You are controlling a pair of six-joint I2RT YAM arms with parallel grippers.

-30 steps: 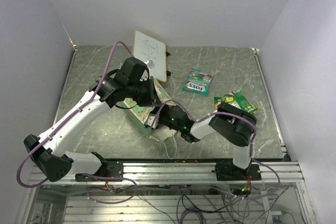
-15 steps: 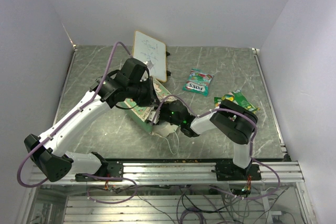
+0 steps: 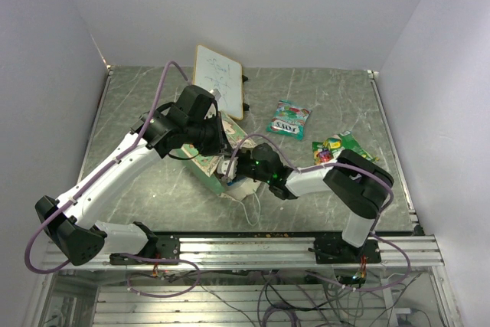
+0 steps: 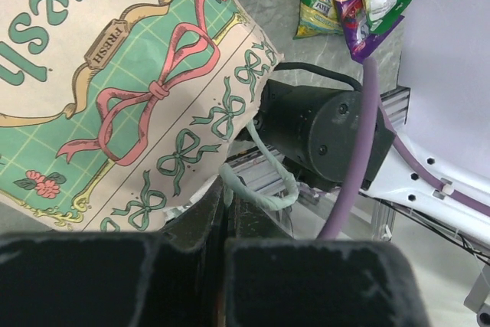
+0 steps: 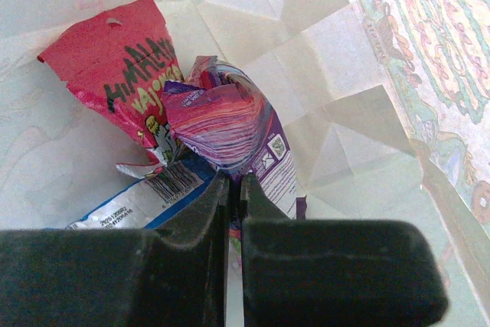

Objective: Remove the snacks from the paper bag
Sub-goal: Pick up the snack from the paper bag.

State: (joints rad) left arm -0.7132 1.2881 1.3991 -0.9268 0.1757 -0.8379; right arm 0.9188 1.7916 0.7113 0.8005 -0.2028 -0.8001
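Grey marble table (image 3: 329,89), white walls. Paper bag (image 4: 115,74) lies on its side. My left gripper (image 4: 227,204) is clamped on its string handle (image 4: 268,166). My right gripper (image 5: 234,193), inside the bag, pinches a purple packet (image 5: 222,124) beside a red packet (image 5: 115,59). A teal packet (image 3: 289,119) lies outside, right of the bag.

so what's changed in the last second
The right claw stayed in the mouth of the paper bag, its elbow swinging out to the right. It is now shut on a purple packet inside. The left claw kept its hold on the bag. The teal packet and green packets outside did not move.
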